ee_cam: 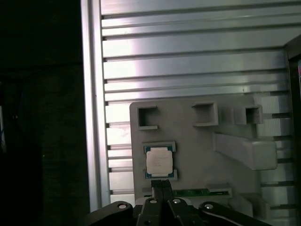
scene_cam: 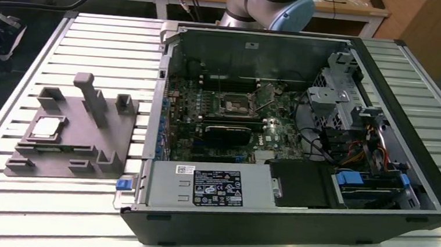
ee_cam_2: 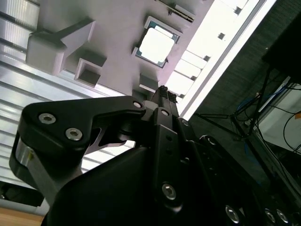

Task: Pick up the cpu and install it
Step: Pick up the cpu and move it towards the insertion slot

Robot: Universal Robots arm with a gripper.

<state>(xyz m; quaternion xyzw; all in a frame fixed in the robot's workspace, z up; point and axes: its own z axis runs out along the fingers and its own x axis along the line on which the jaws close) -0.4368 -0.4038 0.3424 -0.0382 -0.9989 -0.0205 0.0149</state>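
Gripper (ee_cam: 162, 184) sits closest to the lens in both wrist views. Its black fingers are pressed together at the tips with nothing between them, so it is clenched and empty. In the second wrist view the same closed tips (ee_cam_2: 162, 89) point toward the grey fixture (ee_cam_2: 117, 28).

The cpu (ee_cam: 159, 162) lies flat in a square pocket on the fixture (ee_cam: 197, 146), silvery face up. It is just ahead of the fingertips along the line they point, and nearly centred on that line. In the second wrist view the cpu (ee_cam_2: 156, 45) is clearly apart from the tips and not touched; the gripper hangs above the fixture, not on it.

The chip is square, so it has no long axis. Its edges run parallel to the fixture's edges and to the pocket walls.

A green board strip (ee_cam: 197, 192) lies on the fixture just beside the cpu pocket, on the gripper's side.

In the exterior view the cpu (scene_cam: 47, 127) is near the fixture's (scene_cam: 87, 143) edge farthest from the open computer case (scene_cam: 407, 113). The socket (scene_cam: 231, 105) is inside the case, well apart from the fixture. The fixture rests on the slatted table (scene_cam: 12, 214), with the case right beside it.

Judgement: the pick has not yet been made, and the cpu is unmoved in its pocket.
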